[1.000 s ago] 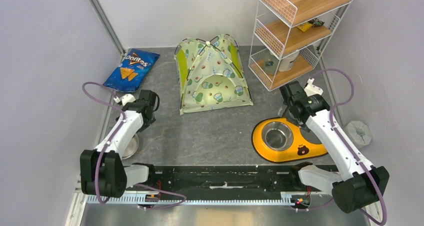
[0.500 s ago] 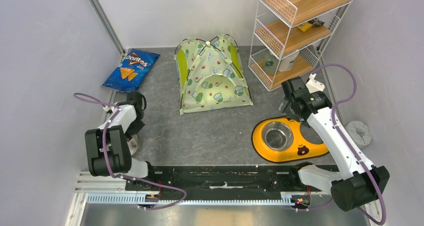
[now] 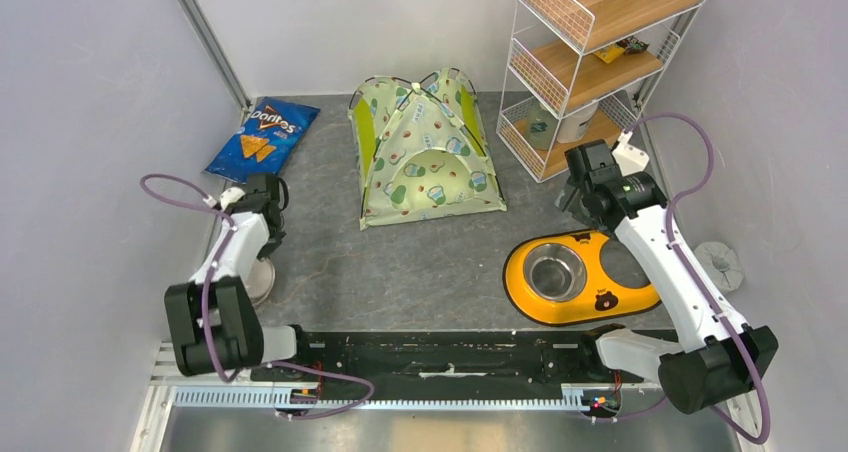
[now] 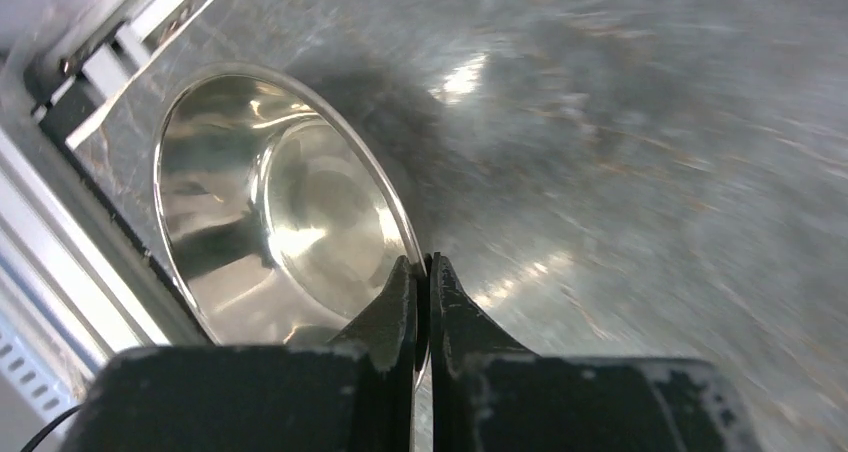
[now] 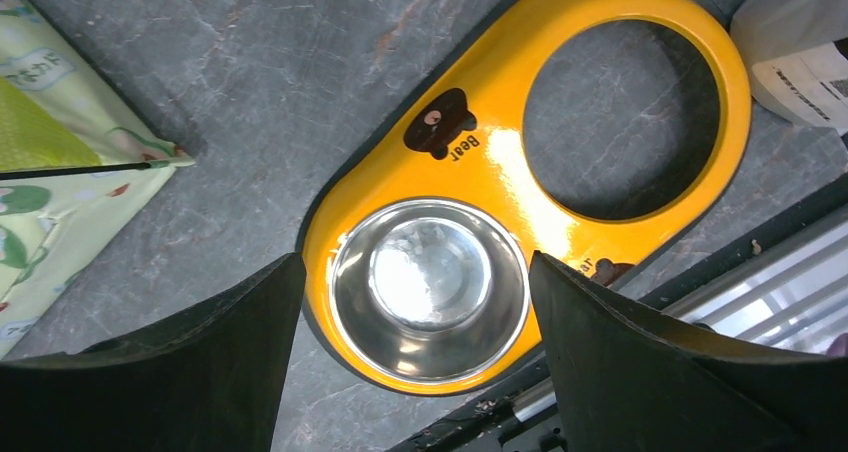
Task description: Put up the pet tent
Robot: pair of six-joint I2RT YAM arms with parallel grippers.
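Standing at the back middle of the table point(image 3: 430, 262) in the top view, the pet tent point(image 3: 425, 157) sits between a Doritos bag point(image 3: 263, 139) and a wire shelf point(image 3: 590, 62). The left gripper point(image 3: 262, 252) hangs over a loose steel bowl point(image 3: 258, 280); the right gripper point(image 3: 577, 200) is near a yellow feeder point(image 3: 600, 292). The left wrist view shows jaws pressed together, tips at the bowl's rim. The right wrist view shows jaws spread wide above the feeder, with a tent corner at the left edge.
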